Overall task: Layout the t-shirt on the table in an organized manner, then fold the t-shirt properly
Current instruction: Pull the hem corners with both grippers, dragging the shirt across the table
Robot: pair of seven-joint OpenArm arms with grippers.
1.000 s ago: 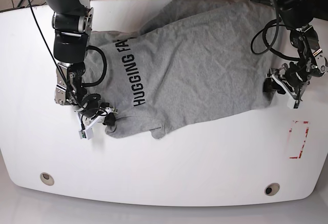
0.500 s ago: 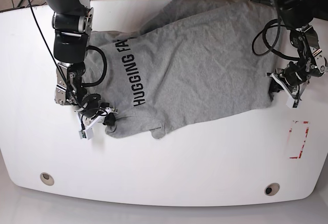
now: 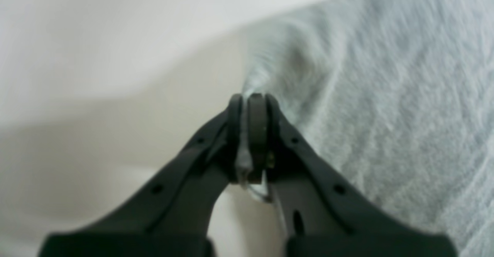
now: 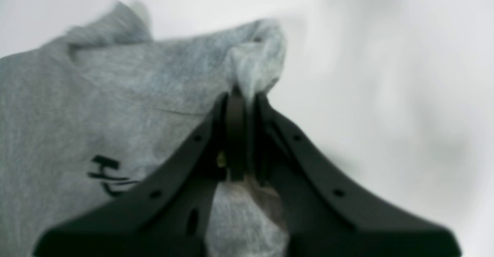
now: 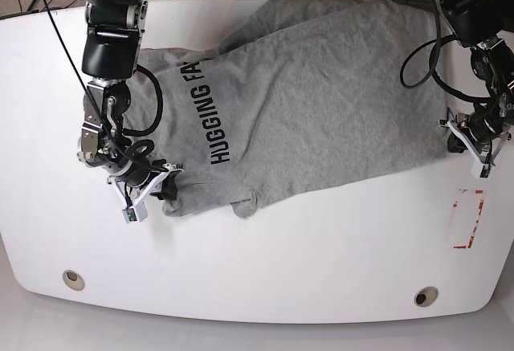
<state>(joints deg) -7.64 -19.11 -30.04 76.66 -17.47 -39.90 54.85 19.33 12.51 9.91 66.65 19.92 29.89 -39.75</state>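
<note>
T-shirt [image 5: 305, 94] lies spread but crooked across the far half of the table [image 5: 265, 271], its hem end toward the right and its lettering running sideways near the left. I read this as the laying-out step, with nothing folded yet. My left pincer [image 5: 472, 146], at the right of the base view, is clamped on the cloth's right-hand edge; the left wrist view shows its jaws together with a thin strip of grey fabric pinched between them. My right pincer [image 5: 152, 186], at the left of the base view, is clamped on a bunched corner at the near left, and in the right wrist view a tuft of cloth stands up out of the closed jaws beside a bit of the black print. With both ends gripped, I judge the next move calls for drawing the two pincers apart and squaring the shirt to the table edge, lifting it clear so the slack pulls flat rather than dragging folds with it. The near-left corner is crumpled, and one flap at the near edge is turned under. I cannot tell whether the right pincer has a sleeve or a shoulder. The collar is hidden, the far edge runs under the arms and cables, and both wrist views are blurred.
</note>
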